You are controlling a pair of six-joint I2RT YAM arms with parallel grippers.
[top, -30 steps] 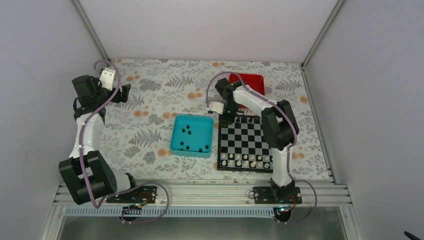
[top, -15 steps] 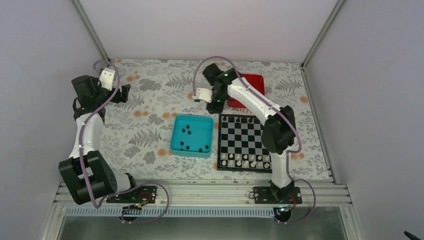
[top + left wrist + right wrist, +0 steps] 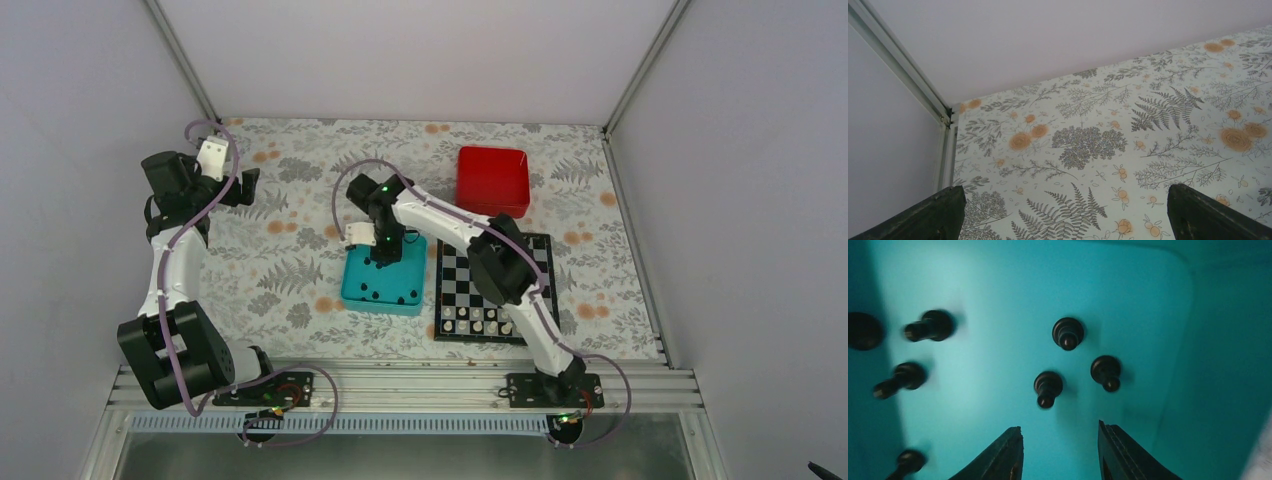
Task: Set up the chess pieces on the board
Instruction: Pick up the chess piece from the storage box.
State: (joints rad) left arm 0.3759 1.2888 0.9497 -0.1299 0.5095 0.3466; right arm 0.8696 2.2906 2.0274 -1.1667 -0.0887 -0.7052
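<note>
Several black chess pieces (image 3: 1048,386) stand in the teal tray (image 3: 1158,315); in the top view they show as dark dots (image 3: 372,293) on its floor. My right gripper (image 3: 1059,432) hangs open just over the tray (image 3: 346,285), its fingers empty and the nearest piece a little ahead of the tips. The board (image 3: 455,285) lies to the right of the tray, with pale pieces (image 3: 490,320) along its near rows. The right arm hides its far edge. My left gripper (image 3: 1068,210) is wide open above the bare floral table at the far left (image 3: 240,185).
A red tray (image 3: 492,180) sits behind the board near the back wall. The teal tray's walls (image 3: 1228,365) rise close to the right of my right fingers. Enclosure walls and a metal corner post (image 3: 945,120) stand near the left gripper.
The right arm has swung left from the board's far edge to over the teal tray, its jaws opening wider. The left arm has not moved.
</note>
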